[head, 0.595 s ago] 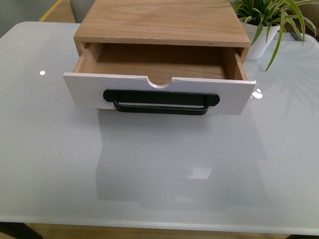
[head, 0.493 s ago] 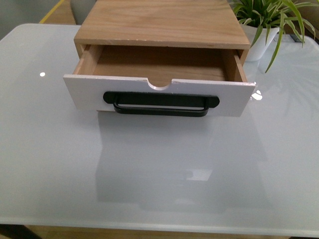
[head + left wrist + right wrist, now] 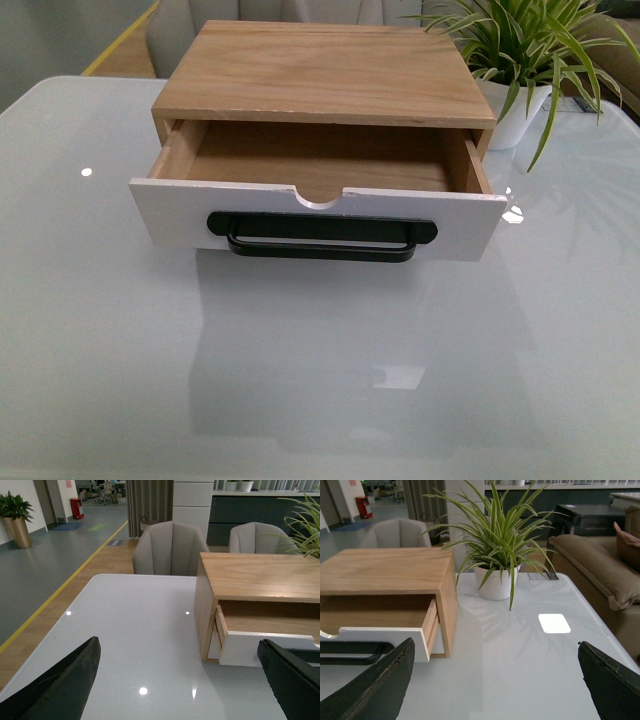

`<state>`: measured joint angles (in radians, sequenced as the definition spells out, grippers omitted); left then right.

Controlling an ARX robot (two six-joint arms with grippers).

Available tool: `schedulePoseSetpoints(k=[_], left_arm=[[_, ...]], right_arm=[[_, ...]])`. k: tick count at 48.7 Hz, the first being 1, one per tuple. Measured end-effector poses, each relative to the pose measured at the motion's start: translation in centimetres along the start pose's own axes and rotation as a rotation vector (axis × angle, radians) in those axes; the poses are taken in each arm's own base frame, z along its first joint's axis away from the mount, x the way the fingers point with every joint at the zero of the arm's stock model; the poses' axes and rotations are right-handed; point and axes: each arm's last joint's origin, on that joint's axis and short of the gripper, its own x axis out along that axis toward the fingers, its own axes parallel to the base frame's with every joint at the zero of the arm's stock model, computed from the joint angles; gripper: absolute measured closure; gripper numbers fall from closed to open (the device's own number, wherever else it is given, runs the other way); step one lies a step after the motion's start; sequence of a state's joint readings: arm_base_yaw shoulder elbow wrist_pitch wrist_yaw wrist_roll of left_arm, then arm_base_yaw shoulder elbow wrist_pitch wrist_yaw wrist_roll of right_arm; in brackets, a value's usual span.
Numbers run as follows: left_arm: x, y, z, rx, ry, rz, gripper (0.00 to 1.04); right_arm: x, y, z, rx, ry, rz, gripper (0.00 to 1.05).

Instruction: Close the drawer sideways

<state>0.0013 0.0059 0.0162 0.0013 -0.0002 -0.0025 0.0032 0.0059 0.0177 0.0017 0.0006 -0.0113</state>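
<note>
The drawer (image 3: 318, 222) stands pulled out of a light wood cabinet (image 3: 325, 68) on the white glass table. It has a white front panel, a long black bar handle (image 3: 322, 235), a semicircular notch in the top edge and light wood sides; it is empty inside. Neither gripper shows in the front view. In the left wrist view my left gripper (image 3: 182, 680) is open and empty, off the drawer's left end (image 3: 265, 647). In the right wrist view my right gripper (image 3: 495, 680) is open and empty, off the drawer's right end (image 3: 385, 640).
A potted spider plant (image 3: 520, 60) in a white pot stands on the table (image 3: 320, 380) at the cabinet's back right, also seen in the right wrist view (image 3: 496, 555). Grey chairs (image 3: 171, 547) stand beyond the far table edge. A sofa (image 3: 600, 570) is at the right.
The front view has shifted: the cabinet and drawer sit slightly lower in the picture and more of the plant and cabinet top show. The drawer stays pulled out by the same amount.
</note>
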Motion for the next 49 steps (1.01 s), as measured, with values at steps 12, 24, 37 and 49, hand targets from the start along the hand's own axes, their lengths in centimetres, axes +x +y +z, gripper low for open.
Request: schedulePoseSetpoints(k=[12, 24, 37, 49], left_arm=[[1.0, -0.9, -0.5, 0.058, 0.4, -0.357, 0.09], [6.6, -3.5, 0.5, 0.201, 0.366, -0.554, 0.09], [13.2, -6.9, -2.2, 0.373, 0.416, -0.804, 0.09], [15.2, -8.3, -4.4, 0.554, 0.395, -1.0, 0.09]], right_arm=[[2.0, 0.4, 0.5, -0.168, 0.282, 0.024, 0.09], [8.1, 2.1, 1.5, -0.453, 0.315, 0.212, 0.09], [13.2, 5.0, -1.3, -0.831, 0.436, 0.506, 0.09], [15.5, 8.0, -2.8, -1.108, 0.42, 0.719, 0.09]])
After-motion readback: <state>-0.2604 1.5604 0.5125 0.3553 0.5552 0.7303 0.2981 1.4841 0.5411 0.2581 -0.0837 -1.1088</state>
